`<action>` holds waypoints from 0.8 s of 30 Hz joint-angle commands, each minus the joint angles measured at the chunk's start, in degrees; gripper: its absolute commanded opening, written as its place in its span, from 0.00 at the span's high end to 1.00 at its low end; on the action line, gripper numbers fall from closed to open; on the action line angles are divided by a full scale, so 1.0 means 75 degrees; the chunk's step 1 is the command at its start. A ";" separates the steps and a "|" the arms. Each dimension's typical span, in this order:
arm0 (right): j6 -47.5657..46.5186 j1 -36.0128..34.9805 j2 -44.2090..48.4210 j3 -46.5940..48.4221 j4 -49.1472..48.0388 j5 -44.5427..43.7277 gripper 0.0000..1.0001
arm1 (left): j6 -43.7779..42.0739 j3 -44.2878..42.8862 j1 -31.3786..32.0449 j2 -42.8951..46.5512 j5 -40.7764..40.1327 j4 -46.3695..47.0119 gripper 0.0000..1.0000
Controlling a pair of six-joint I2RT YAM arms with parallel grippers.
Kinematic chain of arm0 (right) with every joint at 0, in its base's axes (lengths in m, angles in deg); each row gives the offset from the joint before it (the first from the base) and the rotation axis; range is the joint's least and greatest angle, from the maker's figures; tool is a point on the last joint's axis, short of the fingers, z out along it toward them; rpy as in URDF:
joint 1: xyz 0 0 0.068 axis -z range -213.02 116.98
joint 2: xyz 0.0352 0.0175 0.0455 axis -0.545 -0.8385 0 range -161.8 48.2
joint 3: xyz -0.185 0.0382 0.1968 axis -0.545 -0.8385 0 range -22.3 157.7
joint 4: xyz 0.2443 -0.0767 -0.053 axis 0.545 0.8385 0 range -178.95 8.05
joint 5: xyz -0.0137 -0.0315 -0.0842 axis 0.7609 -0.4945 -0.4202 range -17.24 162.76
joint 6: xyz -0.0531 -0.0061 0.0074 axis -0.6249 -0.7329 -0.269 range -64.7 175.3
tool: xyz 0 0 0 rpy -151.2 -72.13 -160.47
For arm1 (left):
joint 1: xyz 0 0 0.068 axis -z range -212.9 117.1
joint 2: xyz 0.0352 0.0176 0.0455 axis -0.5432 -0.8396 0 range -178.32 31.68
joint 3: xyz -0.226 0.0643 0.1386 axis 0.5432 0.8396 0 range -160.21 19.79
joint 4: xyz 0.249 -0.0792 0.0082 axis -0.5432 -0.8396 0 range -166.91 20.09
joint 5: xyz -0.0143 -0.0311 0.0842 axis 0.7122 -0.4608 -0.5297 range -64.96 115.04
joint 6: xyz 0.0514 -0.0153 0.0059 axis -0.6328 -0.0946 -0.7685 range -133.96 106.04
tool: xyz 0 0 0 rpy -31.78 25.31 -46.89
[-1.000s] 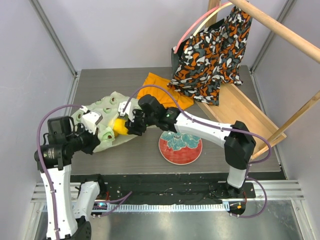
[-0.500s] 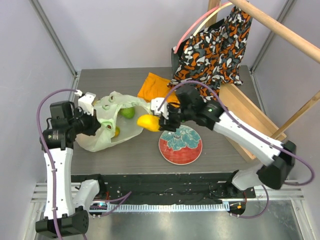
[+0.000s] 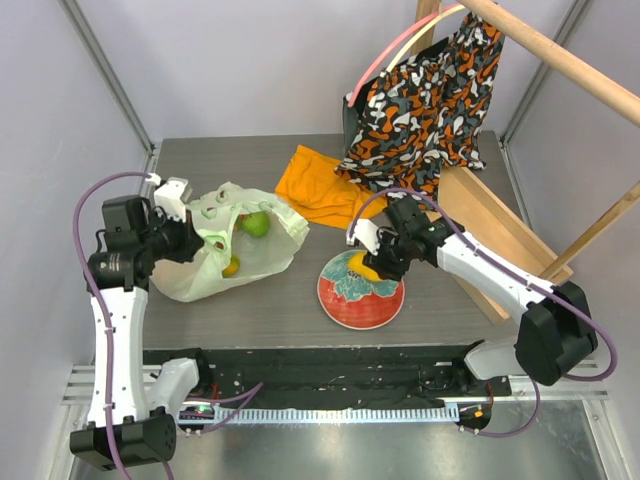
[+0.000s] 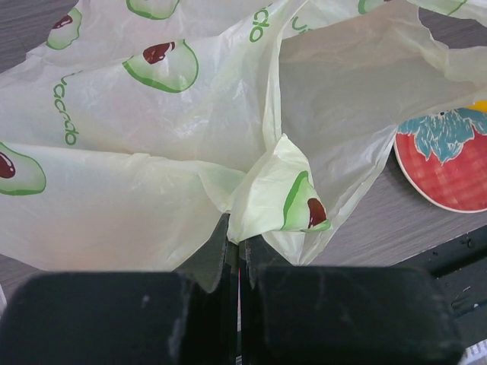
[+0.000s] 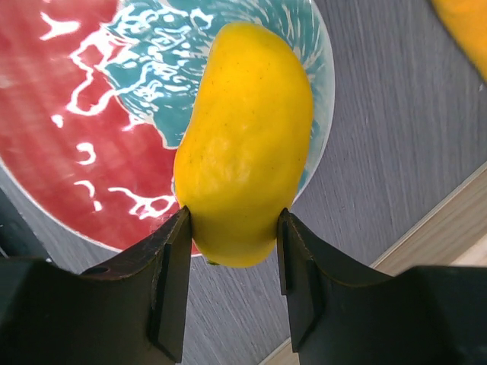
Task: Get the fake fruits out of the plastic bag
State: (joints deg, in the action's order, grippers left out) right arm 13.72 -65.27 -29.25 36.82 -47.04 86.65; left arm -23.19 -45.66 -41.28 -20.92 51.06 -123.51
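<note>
The right pincer (image 5: 233,224) stood part-open, clamped on a mango (image 5: 243,129) held over the plate (image 5: 68,99); contact with the plate could not be determined. The left pincer (image 4: 236,251) was fully closed, pinching a fold of the bag (image 4: 114,198), which lay open-mouthed on the table (image 3: 250,315). Inside it were a green fruit (image 3: 256,224) and a yellow fruit (image 3: 231,266). Judgement: the task was partly done, with the mango unreleased and at least those two left to remove.

Two white arms (image 3: 112,335) with black joints (image 3: 478,292) and looping purple cables (image 3: 80,222)
</note>
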 commanded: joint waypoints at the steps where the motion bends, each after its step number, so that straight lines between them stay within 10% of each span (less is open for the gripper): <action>1: 0.0224 0.0034 -0.0044 -0.0299 -0.1145 -0.0598 0.89 | -0.0256 -0.0250 -0.0031 0.0228 0.0128 -0.0024 1.00; 10: 0.0716 0.0046 -0.0653 -0.0663 -0.1697 -0.0949 0.70 | -0.0527 -0.0063 -0.0031 0.0544 -0.0059 -0.0329 1.00; 14: 0.0950 0.0046 -0.0537 -0.0803 -0.1850 -0.1219 0.06 | -0.0527 0.0043 -0.0031 0.0638 -0.0071 -0.0376 1.00; 24: 0.0986 -0.1018 0.0307 0.2652 -0.0477 0.1207 0.01 | -0.0037 -0.0039 -0.0031 0.0638 -0.0212 -0.0505 1.00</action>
State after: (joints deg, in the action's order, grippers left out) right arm 22.00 -66.58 -32.60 46.32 -49.81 87.00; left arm -26.43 -45.31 -41.28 -16.66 50.29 -127.64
